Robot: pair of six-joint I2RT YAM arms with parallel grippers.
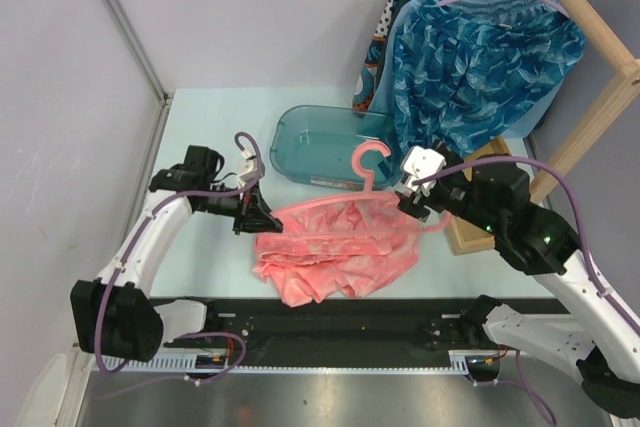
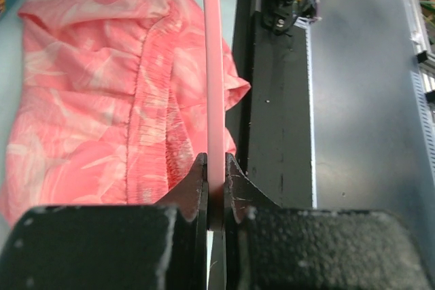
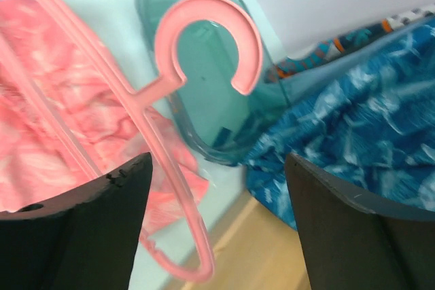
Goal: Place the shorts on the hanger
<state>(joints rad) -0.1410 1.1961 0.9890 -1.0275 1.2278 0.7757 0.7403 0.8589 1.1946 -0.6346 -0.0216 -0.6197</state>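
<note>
Left wrist view, left tool clenched on hanger, shorts beneath, right wrist view, right tool released

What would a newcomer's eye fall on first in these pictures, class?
The coral-pink shorts lie crumpled mid-table, with the bright-pink hanger across their top edge, its bar pinched in the left arm's jaws. Behind, at upper right, blue patterned garments hang from a wooden rack, next to a teal tub.

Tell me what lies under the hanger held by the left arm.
The shorts, bunched on the table, lie under the hanger; its hook appears over the teal tub. Whatever is beneath the shorts is covered.
</note>
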